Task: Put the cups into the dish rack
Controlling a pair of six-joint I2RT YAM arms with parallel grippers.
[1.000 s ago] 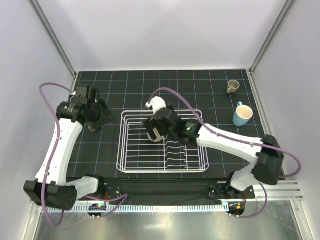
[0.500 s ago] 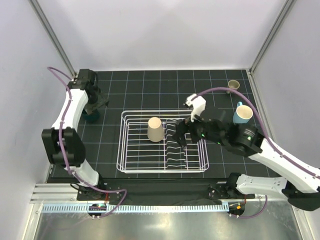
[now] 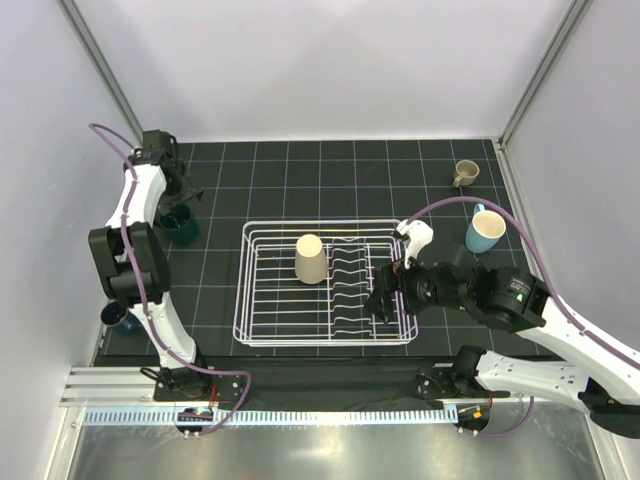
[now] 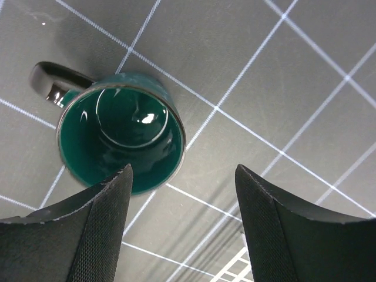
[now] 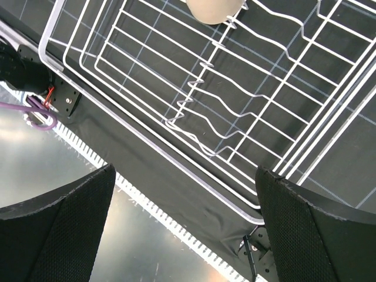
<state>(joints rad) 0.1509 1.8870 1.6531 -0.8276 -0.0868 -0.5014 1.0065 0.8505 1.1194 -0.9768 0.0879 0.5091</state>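
Now: left jaws open, empty; teal mug (image 4: 120, 138) upright on bench (image 4: 282, 70) below, offset to one side. Right jaws wide open, empty, over dish rack (image 5: 194, 100) near edge.

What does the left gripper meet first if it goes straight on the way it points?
Probably the glossy dark teal-green ceramic mug: it stands upright on the black gridded mat, offset toward one finger of the open left gripper, so that finger likely meets its rim first. Depth is unclear.
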